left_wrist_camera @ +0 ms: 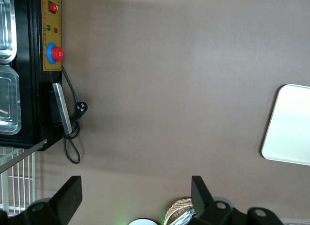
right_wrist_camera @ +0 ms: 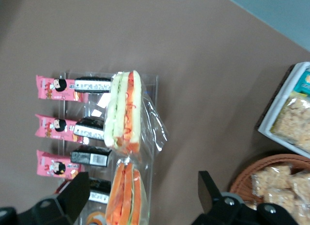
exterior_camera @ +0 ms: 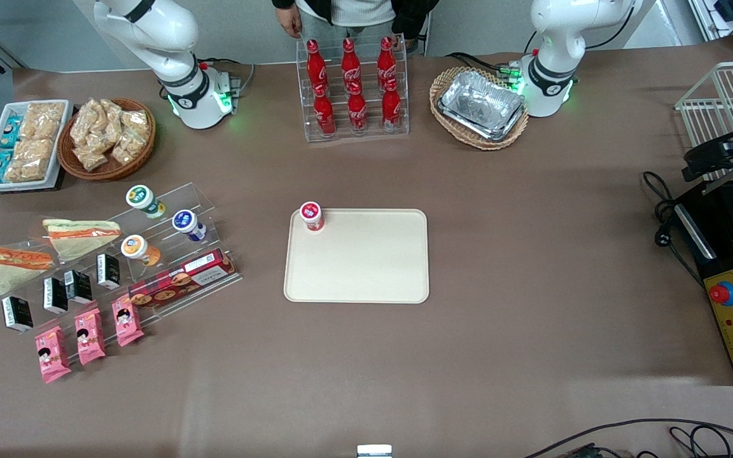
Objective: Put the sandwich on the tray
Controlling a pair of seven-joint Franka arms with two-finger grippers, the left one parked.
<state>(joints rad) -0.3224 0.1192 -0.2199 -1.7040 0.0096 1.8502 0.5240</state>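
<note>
Sandwich: the wrapped wedge sandwich (exterior_camera: 11, 268) with the thick orange-red filling lies on the top step of the clear acrylic rack (exterior_camera: 169, 267), at the working arm's end of the tabletop (exterior_camera: 532, 267); in the wrist view it is the lower wedge.
Second sandwich: a flatter wrapped wedge (exterior_camera: 81, 235) lies just beside it on the same step.
Rack contents: three yogurt cups (exterior_camera: 145, 198), a red biscuit box (exterior_camera: 182, 280), black cartons (exterior_camera: 55, 294) and pink snack packs (exterior_camera: 90, 336) on the lower steps.
Tray: the beige tray (exterior_camera: 366, 267) sits mid-tabletop, well apart from the rack; a red-lidded cup (exterior_camera: 311, 216) stands in its corner, the rest bare.
Tool: the tool (right_wrist_camera: 143, 196) hangs above the rack, over the sandwiches; its fingers (right_wrist_camera: 72, 198) stand wide apart, holding nothing.
White bin: a snack bin (exterior_camera: 23, 145) holds bagged snacks at the tabletop's edge.
Wicker basket: a basket (exterior_camera: 109, 138) of bagged snacks beside the bin.
Bottle rack: six red cola bottles (exterior_camera: 352, 86) in a clear stand.
Foil trays: stacked foil trays (exterior_camera: 482, 105) in another wicker basket.
</note>
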